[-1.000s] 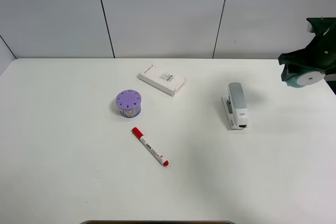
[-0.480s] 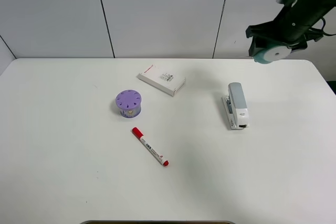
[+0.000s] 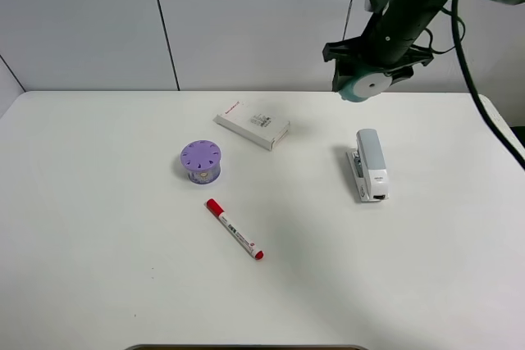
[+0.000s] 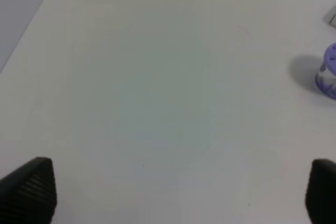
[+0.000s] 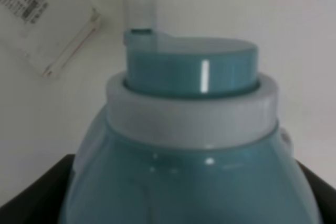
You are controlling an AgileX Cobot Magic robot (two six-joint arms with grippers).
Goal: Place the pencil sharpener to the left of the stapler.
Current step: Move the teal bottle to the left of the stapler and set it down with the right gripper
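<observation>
The teal pencil sharpener (image 3: pixel 363 86) with its white round face hangs in the air above the table's far edge, behind and slightly left of the stapler (image 3: pixel 370 165). My right gripper (image 3: pixel 371 70) is shut on the pencil sharpener. In the right wrist view the pencil sharpener (image 5: pixel 189 145) fills the picture, with dark fingers (image 5: pixel 37 195) at its sides. The grey and white stapler lies lengthwise on the right half of the table. My left gripper (image 4: pixel 176 192) is open over bare table and holds nothing; the exterior view does not show it.
A flat white box (image 3: pixel 253 125) lies at the back centre, also seen as the white box (image 5: pixel 47 19) under the right wrist. A purple holed cylinder (image 3: pixel 201 161) stands left of centre, with a red marker (image 3: pixel 235 229) in front of it.
My right arm has carried the pencil sharpener from the far right edge of the view leftward, to a spot behind the stapler. Nothing on the table has moved.
</observation>
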